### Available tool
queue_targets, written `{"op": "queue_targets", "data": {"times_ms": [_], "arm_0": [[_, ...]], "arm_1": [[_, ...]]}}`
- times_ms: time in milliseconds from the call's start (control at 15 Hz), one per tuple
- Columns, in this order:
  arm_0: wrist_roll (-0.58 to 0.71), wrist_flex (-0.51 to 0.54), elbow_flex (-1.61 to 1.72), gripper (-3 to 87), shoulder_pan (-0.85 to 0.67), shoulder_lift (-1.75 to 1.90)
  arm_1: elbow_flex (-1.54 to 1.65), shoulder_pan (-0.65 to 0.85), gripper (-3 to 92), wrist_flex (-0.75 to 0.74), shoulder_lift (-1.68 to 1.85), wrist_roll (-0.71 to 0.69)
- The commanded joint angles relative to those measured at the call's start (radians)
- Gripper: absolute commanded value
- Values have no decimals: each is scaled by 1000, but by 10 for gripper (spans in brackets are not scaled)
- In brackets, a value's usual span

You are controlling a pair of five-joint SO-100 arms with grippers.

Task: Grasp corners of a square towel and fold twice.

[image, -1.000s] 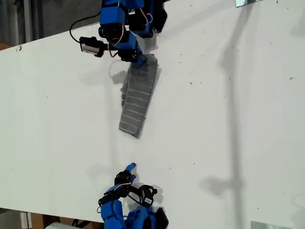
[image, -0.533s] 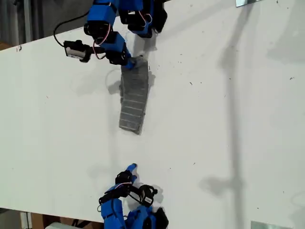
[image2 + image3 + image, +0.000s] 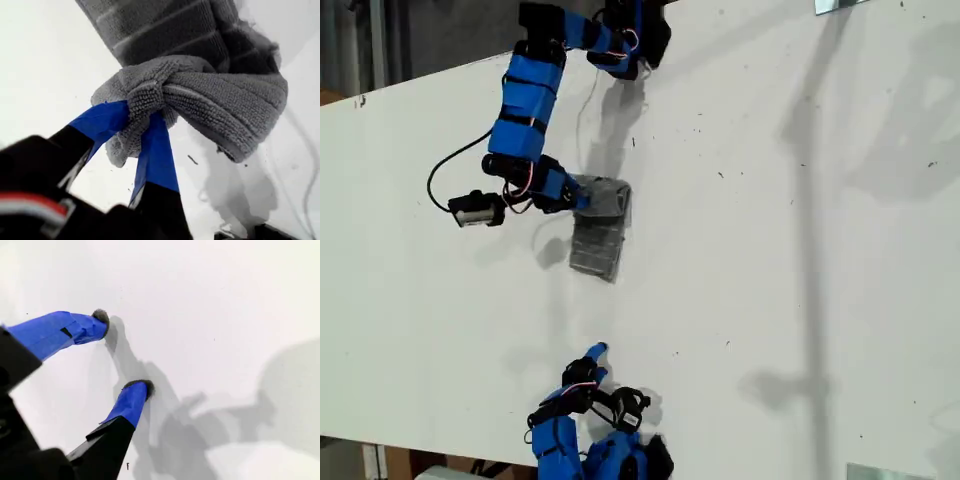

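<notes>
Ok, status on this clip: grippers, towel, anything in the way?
My first gripper shut on towel end, lifted over the rest. My second gripper open, empty. Table around it bare.

You cannot see the towel (image 3: 200, 60) whole in the first wrist view: its far end runs past the picture's edge, and the bunched cloth covers the tips of my first pincer (image 3: 142, 122), so where the fingers (image 3: 157, 155) meet is hidden. In the exterior view, my first pincer (image 3: 582, 197) covers the pinched corner of the towel (image 3: 598, 240), and its stripes are too small to count. My second pincer (image 3: 592, 352) sits near that view's lower edge, which cuts its arm off. The worktop (image 3: 770, 250) runs out of the picture on every side.
</notes>
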Motion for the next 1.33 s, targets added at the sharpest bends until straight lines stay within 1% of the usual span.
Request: {"op": "queue_targets", "data": {"times_ms": [0,267,400,667,733,800,867,1067,1267], "arm_0": [[5,3,-37,220,-18,6],[3,3,-37,220,-18,6],[0,3,-35,220,-20,8],[2,3,-35,220,-20,8],[2,3,-35,220,-20,8],[2,3,-35,220,-20,8],[2,3,-35,220,-21,8],[2,5,-35,220,-21,8],[2,5,-34,219,-21,8]], "arm_1": [[-115,-11,-1,-74,-5,-92],[-98,-29,-1,-192,17,-169],[-94,-29,-1,-247,-26,-209],[-97,-37,5,-347,-121,-239],[-97,-44,137,-370,-127,-250],[-98,-55,237,-393,-126,-264],[-100,-58,275,-413,-114,-268],[-98,-52,299,-454,-72,-281],[-35,-12,282,-451,-15,-264]]}}
